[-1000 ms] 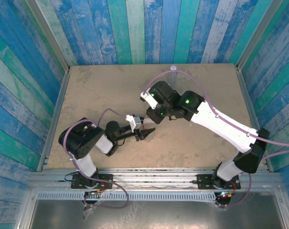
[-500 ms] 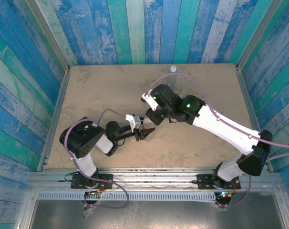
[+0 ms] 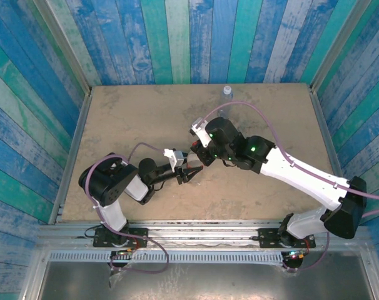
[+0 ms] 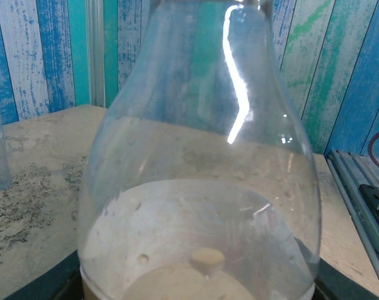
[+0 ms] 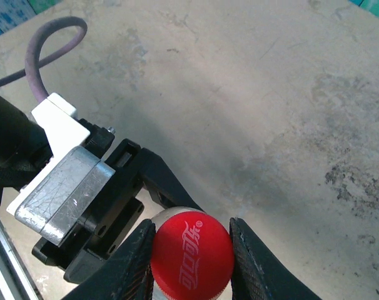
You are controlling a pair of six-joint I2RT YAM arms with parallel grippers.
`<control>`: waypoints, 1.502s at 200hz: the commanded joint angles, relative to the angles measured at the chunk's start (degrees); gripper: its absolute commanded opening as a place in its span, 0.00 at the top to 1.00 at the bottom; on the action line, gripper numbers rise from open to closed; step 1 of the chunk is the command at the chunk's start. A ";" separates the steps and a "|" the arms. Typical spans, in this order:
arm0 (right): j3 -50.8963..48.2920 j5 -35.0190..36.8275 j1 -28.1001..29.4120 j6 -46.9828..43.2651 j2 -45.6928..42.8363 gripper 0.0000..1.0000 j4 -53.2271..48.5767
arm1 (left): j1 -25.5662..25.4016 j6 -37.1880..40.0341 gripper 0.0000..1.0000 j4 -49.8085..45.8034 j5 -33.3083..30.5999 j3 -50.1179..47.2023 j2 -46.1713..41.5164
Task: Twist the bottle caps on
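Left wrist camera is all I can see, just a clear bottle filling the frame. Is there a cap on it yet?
Observer: Yes. The right wrist view shows a red cap sitting at the top of that bottle. I cannot tell how far it is screwed down.
Operator: Is the right arm holding that cap?
Observer: Yes. The right gripper is closed on the red cap, touching it on both sides.
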 commanded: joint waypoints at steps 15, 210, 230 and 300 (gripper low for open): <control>-6.05 0.93 0.19 2.19 -2.43 0.68 4.12 | 0.29 -1.52 0.41 -1.20 0.58 -0.61 2.22; -5.84 1.22 0.20 2.79 -2.49 0.62 5.66 | 0.25 0.52 0.39 -3.09 1.28 -0.71 1.43; -5.13 1.02 0.25 2.64 -2.08 0.60 5.20 | 0.29 1.20 0.39 -3.86 1.41 -0.71 1.08; -4.04 0.93 0.24 2.38 -1.61 0.49 4.44 | 0.28 1.49 0.39 -4.19 1.41 -0.69 1.06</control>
